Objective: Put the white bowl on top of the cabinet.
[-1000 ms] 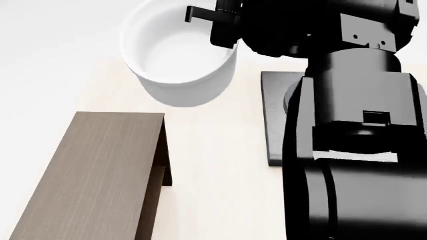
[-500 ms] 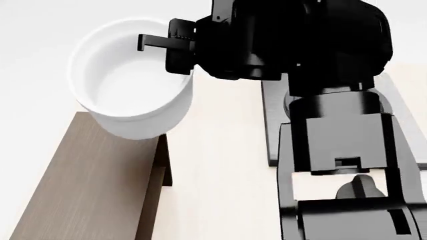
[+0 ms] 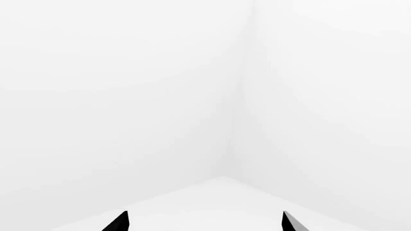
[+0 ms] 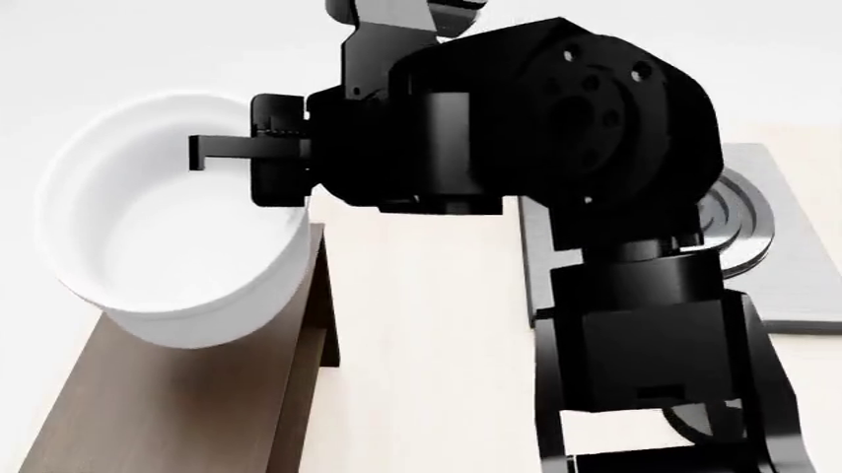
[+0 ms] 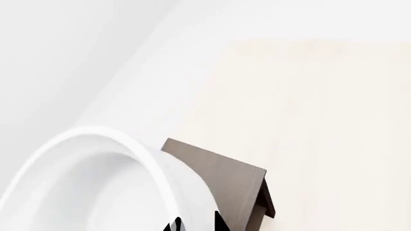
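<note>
The white bowl (image 4: 172, 246) hangs at the left of the head view, tilted, over the far end of the dark brown cabinet (image 4: 197, 404). I cannot tell whether it touches the top. My right gripper (image 4: 211, 150) is shut on the bowl's rim, with one finger inside the bowl. In the right wrist view the gripper (image 5: 196, 225) pinches the bowl (image 5: 83, 192) wall, and the cabinet (image 5: 224, 178) end lies just beyond it. My left gripper (image 3: 205, 224) is open and empty, facing bare white walls. It is out of the head view.
The grey square stove plate (image 4: 776, 286) with a round burner lies at the right on the pale table (image 4: 421, 296). My right arm's black body fills the middle and lower right of the head view.
My right arm has carried the bowl left and down in the head view, from beyond the cabinet to over its far end. The arm now covers less of the stove plate.
</note>
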Available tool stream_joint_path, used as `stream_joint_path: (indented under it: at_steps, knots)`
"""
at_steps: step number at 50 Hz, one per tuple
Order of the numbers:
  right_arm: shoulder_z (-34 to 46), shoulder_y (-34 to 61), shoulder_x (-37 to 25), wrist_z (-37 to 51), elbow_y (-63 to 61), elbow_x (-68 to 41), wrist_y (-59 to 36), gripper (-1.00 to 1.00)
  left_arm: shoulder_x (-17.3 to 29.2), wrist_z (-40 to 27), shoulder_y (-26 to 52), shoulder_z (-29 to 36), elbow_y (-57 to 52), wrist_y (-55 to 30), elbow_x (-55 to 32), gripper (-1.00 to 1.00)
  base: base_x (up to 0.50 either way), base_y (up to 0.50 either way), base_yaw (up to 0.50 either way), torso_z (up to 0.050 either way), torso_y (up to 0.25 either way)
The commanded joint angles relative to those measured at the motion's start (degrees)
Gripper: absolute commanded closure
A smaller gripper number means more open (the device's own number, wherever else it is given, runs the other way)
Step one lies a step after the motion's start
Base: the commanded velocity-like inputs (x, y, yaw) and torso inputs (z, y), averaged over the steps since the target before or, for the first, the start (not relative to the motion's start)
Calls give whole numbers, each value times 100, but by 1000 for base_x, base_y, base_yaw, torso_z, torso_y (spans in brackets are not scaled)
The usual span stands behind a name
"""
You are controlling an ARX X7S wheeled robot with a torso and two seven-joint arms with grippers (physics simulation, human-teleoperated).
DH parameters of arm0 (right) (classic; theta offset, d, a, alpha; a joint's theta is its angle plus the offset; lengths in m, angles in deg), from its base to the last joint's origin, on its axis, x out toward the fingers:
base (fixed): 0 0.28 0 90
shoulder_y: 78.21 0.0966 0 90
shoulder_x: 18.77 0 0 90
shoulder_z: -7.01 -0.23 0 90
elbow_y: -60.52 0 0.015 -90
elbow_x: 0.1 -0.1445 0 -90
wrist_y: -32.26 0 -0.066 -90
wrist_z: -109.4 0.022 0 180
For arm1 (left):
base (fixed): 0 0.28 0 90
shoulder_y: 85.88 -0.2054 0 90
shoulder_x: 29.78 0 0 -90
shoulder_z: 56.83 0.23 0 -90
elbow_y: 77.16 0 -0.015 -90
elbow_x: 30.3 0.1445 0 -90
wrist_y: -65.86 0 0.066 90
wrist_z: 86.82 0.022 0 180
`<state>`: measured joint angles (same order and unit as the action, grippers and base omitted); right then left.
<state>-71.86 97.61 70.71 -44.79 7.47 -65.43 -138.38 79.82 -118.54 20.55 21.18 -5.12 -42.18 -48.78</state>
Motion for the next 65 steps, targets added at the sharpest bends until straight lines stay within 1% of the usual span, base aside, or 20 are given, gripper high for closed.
stream_joint_path:
  at_steps: [1, 16, 27, 34, 42, 55, 62, 63, 65]
  knots:
    - [122, -125, -11, 284, -317, -778, 67, 100, 14, -8, -7, -3, 4, 8, -20, -100, 0, 0, 0, 0, 0]
    - [516, -334, -37, 552, -524, -1344, 218, 100, 15, -30, 0, 40, 44, 23, -3, -100, 0, 0, 0, 0, 1]
    - [804, -414, -92, 449, -381, -1433, 442, 100, 27, -34, -10, 42, 64, 53, -8, -100, 0, 0, 0, 1, 0]
    - [1019, -353, -74, 89, 85, -1336, 694, 100, 41, -45, -16, 26, 41, 37, -33, -100, 0, 0, 0, 0, 1]
    - [1275, -377, -78, -111, 171, -1260, 918, 100, 44, -48, -14, 33, 38, 37, -53, -100, 0, 0, 0, 0, 0]
    - [1841, -304, -40, -774, 850, -960, 1408, 100, 57, -61, -9, 41, 47, 26, -72, -100, 0, 0, 0, 1, 1]
    - [2020, -336, -64, -921, 813, -980, 1511, 100, 57, -58, -21, 49, 80, 61, -66, -100, 0, 0, 1, 0, 0]
    - [2051, -355, -83, -964, 729, -967, 1551, -100, 59, -59, -25, 54, 64, 57, -67, -100, 11, 3, 3, 0, 0]
    - [2043, -383, -115, -974, 604, -1027, 1555, -100, 60, -58, -22, 50, 91, 74, -64, -100, 0, 0, 0, 0, 0]
